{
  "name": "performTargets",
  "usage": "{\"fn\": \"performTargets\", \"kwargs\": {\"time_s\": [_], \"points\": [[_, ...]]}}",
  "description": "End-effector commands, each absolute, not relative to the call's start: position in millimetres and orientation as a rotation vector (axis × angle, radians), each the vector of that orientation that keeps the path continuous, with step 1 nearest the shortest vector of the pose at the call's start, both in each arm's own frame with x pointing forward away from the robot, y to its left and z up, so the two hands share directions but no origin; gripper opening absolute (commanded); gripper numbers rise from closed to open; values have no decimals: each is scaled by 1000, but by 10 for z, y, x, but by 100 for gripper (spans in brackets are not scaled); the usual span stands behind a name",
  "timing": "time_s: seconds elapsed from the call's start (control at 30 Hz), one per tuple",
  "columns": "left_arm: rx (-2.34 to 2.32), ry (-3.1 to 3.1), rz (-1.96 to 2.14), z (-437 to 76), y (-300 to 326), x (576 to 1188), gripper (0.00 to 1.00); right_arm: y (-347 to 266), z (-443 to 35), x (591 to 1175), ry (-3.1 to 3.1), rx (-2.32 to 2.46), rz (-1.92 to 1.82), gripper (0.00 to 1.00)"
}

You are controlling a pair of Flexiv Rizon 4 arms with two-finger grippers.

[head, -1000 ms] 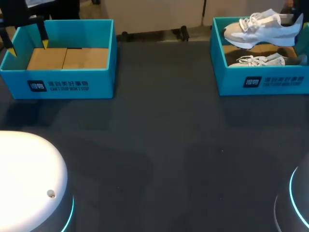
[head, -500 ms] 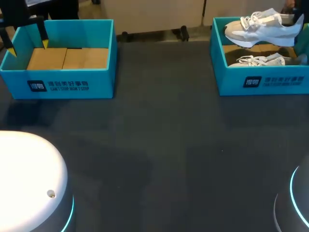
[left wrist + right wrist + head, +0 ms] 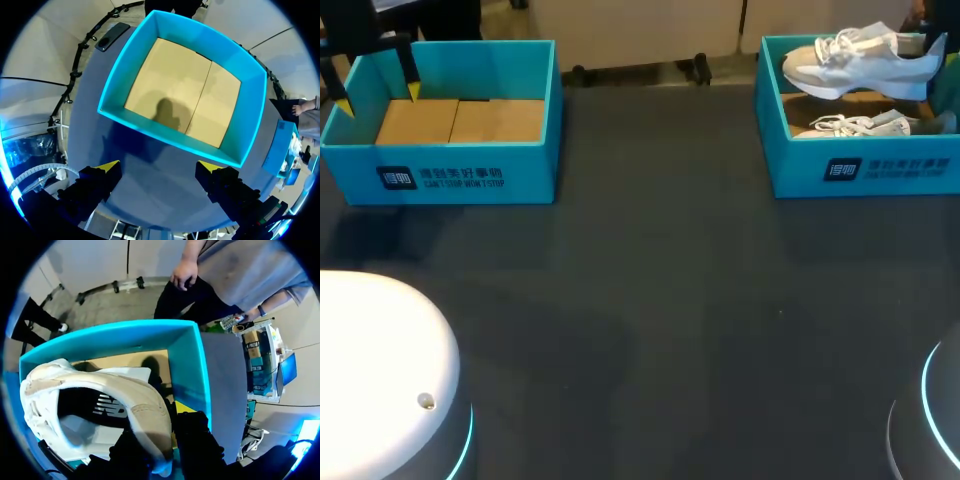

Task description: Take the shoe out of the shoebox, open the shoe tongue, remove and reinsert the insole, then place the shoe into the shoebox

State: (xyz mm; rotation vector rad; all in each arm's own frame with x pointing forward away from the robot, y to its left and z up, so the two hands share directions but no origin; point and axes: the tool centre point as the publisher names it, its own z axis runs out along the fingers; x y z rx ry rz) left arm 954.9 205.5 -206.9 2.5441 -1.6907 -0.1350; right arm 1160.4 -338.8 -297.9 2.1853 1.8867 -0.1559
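The white and beige shoe (image 3: 860,62) hangs in the air at about one o'clock on the table (image 3: 660,280), over the right shoebox (image 3: 865,170). In the head view its toe points to nine o'clock and its heel to three o'clock, and the sole is clear of the cardboard floor of the box. Under it, toward six o'clock, a second shoe (image 3: 855,126) lies inside the same box, close behind the front wall.

The right gripper (image 3: 167,432) holds the raised shoe by the heel. In the right wrist view the heel wall of the shoe stands between the two dark fingers, which press it from both sides at a narrow spread. One yellow tip (image 3: 184,407) shows on the outer side of the heel, and the shoe's mouth opens toward the camera. The rest of the shoe stretches out ahead of the fingers, above the teal box.

At about eleven o'clock on the table stands the left shoebox (image 3: 450,170), showing only its cardboard floor. The left gripper (image 3: 159,167) hangs over its nine o'clock end with its fingers spread wide and nothing between them. In the left wrist view the box lies ahead of the tips, apart from them.
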Motion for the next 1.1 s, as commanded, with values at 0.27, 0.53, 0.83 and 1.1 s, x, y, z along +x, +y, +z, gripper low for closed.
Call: {"fn": "performTargets", "kwargs": {"time_s": [0.27,0.53,0.83,1.1], "points": [[2544,-1692,-138,-2063,2056,9551,100,-3463,-3169,11659,1907,2212,-179,0],[2544,-1692,-138,-2063,2056,9551,100,-3511,-3312,11599,1942,2207,-176,0],[2544,-1692,-138,-2063,2056,9551,100,-3555,-3417,11554,1960,2202,-159,0],[2544,-1692,-138,-2063,2056,9551,100,-3592,-3449,11688,1979,2173,-161,0]]}}
